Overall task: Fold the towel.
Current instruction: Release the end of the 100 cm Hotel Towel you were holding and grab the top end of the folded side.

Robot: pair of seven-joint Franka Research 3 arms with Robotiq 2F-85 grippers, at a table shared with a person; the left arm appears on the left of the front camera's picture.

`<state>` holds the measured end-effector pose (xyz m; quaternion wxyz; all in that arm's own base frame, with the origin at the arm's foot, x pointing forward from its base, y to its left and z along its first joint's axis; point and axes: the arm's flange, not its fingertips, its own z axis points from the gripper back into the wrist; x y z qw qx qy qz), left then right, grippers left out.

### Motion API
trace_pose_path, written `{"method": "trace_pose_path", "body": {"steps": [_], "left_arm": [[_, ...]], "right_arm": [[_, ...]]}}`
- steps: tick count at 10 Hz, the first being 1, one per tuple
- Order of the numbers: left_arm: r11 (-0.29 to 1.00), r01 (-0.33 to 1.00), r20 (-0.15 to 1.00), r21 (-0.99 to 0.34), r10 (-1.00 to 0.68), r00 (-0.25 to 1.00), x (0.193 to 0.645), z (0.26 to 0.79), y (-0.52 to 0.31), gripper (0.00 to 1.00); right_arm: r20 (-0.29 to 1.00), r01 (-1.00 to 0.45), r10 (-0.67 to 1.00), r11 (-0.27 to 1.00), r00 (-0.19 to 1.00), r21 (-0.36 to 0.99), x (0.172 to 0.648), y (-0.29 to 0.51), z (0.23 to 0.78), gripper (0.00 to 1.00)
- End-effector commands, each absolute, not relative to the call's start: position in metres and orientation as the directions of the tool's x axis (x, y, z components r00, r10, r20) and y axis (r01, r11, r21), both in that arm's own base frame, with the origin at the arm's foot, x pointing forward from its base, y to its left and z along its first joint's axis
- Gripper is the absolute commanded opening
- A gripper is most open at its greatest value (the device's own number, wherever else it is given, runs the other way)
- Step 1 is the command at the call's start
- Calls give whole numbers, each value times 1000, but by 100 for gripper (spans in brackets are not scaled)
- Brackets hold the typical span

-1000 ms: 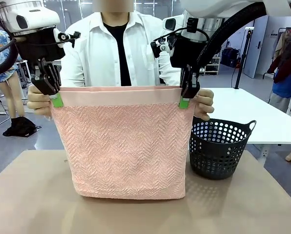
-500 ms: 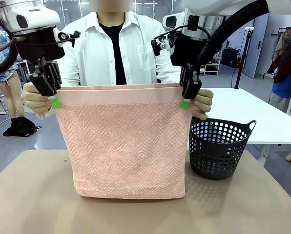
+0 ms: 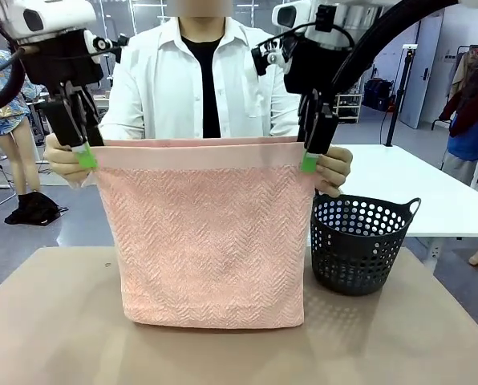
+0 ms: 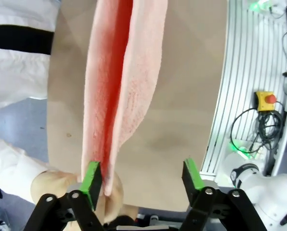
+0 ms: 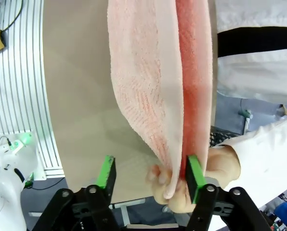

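The salmon-pink towel (image 3: 207, 241) hangs doubled over, its lower edge resting on the table. A person's hands (image 3: 66, 162) (image 3: 335, 170) pinch its two top corners. My left gripper (image 3: 85, 156) is open beside the top left corner and my right gripper (image 3: 309, 160) is open beside the top right corner. In the left wrist view the left gripper (image 4: 141, 171) stands wide, the towel (image 4: 129, 72) running down by its left pad, with a hand (image 4: 52, 185) under it. In the right wrist view the right gripper (image 5: 150, 168) is open too, the towel (image 5: 148, 72) by its right pad, gripped by a hand (image 5: 220, 166).
A black perforated basket (image 3: 359, 241) stands on the brown table (image 3: 54, 321) to the right of the towel. The person in a white shirt (image 3: 151, 88) stands at the far side. A white table (image 3: 431, 192) lies behind the basket.
Both grippers have opened, let go of the towel's top corners and risen slightly. The person's hands now hold the corners, and the towel hangs as before.
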<state>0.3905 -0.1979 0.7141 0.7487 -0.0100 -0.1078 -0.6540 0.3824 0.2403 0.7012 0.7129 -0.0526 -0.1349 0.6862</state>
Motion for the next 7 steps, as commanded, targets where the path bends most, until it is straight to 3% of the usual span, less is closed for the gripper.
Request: {"method": "trace_pose_path", "body": {"steps": [1, 3, 4, 7], "left_arm": [[167, 967, 201, 194, -971, 127, 379, 737, -198, 94], [171, 948, 223, 269, -968, 111, 373, 764, -200, 100], [142, 931, 268, 336, -962, 50, 371, 773, -205, 100], [46, 952, 225, 303, -974, -24, 384, 765, -217, 100]], "right_arm": [[130, -951, 991, 66, 28, -302, 375, 237, 713, 87], [143, -931, 990, 66, 15, -360, 370, 238, 730, 100], [124, -922, 992, 39, -10, -384, 369, 240, 739, 100], [82, -914, 996, -6, -43, -406, 388, 247, 744, 100]]}}
